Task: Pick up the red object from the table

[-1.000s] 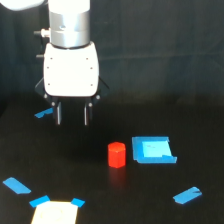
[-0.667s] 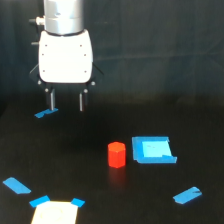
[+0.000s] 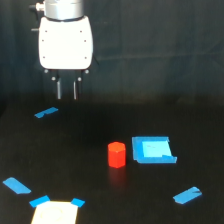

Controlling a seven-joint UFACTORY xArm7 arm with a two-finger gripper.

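The red object is a small stubby red-orange cylinder standing upright on the black table, just right of centre. My gripper hangs from its white body at the exterior view's upper left, well above the table and far up-left of the red object. Its two thin dark fingers point down with a narrow gap between them and nothing in it.
A flat blue square piece lies just to the exterior view's right of the red object. Blue tape strips lie at the left back, left front and right front. A pale tan patch sits at the bottom left.
My gripper has risen and drifted slightly toward the exterior view's left. Its fingers now look thinner and closer together. The red object has not moved.
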